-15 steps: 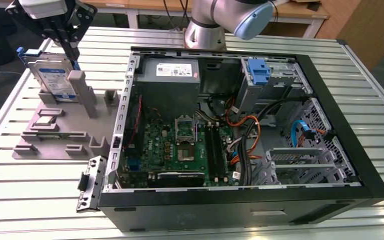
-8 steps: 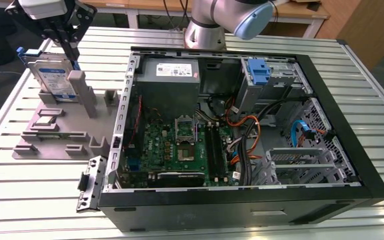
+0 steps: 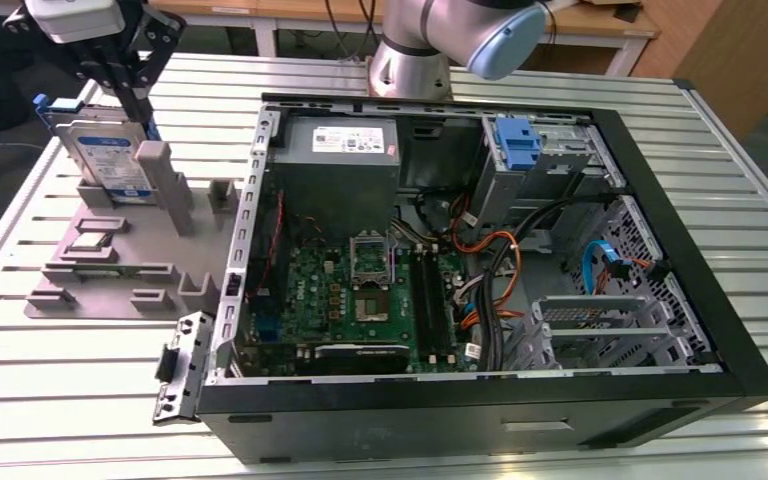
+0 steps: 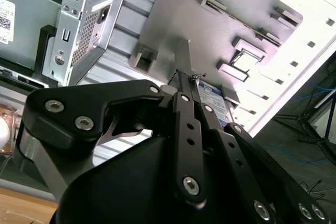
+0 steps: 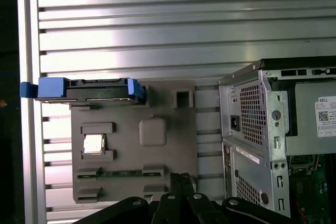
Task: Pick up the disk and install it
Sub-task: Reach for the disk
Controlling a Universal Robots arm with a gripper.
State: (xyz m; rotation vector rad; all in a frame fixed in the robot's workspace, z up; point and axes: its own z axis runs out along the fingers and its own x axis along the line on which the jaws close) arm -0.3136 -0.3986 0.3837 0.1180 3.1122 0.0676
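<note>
The disk [image 3: 97, 150], a silver drive with a white-and-blue label in a blue carrier, stands on edge in a slot at the far end of a grey holder [image 3: 124, 285]. In the first wrist view the disk [image 5: 84, 89] is seen from its top edge, across the holder [image 5: 163, 156]. My gripper [image 3: 137, 118] hangs just above the disk, at its edge nearer the computer. Its black fingers are pressed together with nothing between them, in both wrist views [image 5: 181, 178] [image 4: 185, 76]. Part of the disk's label [image 4: 212, 98] shows just beyond the fingertips.
An open computer case [image 3: 704, 300] lies on the slatted metal table [image 3: 64, 390], on the exterior view's right of the holder. A bare blue bracket [image 3: 520, 145] sits in its far drive bay. The holder also carries a processor chip [image 5: 94, 144] and a memory stick [image 5: 121, 173].
</note>
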